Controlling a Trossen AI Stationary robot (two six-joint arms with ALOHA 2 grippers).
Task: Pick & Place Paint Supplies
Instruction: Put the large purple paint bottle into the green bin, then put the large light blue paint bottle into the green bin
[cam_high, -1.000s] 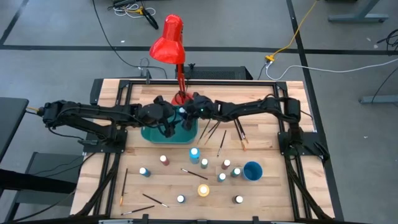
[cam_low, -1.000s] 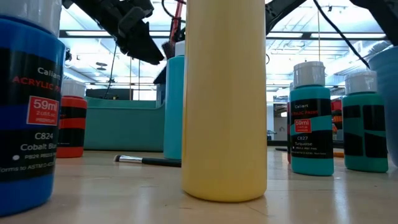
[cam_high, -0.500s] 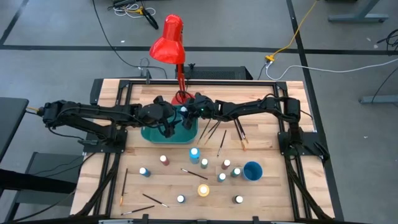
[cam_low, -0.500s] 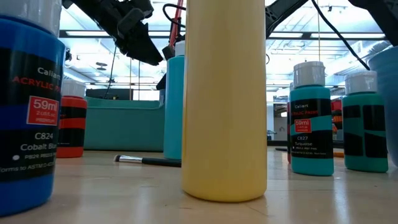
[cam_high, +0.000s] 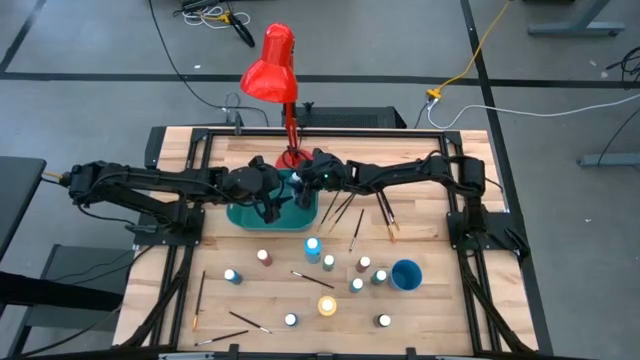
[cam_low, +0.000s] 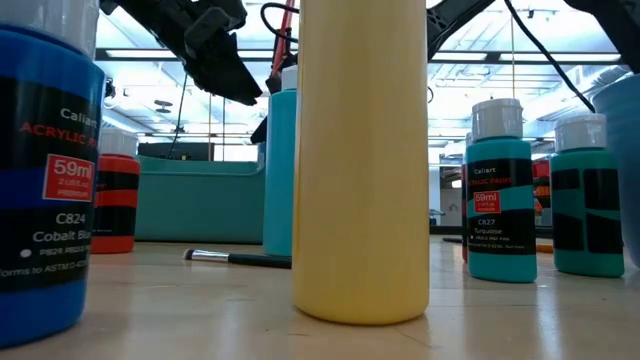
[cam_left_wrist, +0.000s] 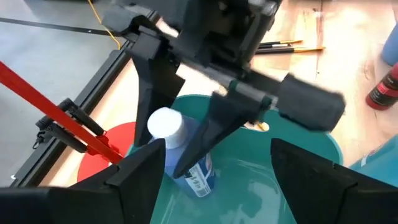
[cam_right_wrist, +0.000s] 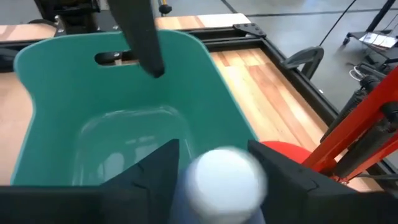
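Paint bottle (cam_left_wrist: 186, 158), blue with a white cap, sits between the parting fingers of the right gripper (cam_left_wrist: 205, 134) over the teal bin (cam_left_wrist: 249, 180). Left gripper (cam_high: 268, 205), at nine o'clock, hangs spread and empty. Likely light, rigid, smooth-sided: grasp mid-body.

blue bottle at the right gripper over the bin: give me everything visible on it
Small blue paint bottle with a round white cap and a printed label, plastic by the look. It sits tilted, cap uppermost, between the fingers of the right gripper, inside the teal bin near the wall on the red lamp base's side. The jaws are spread; whether the fingers touch it, or its base rests on the bin floor, cannot be told. The left gripper hangs open over the bin, touching nothing.
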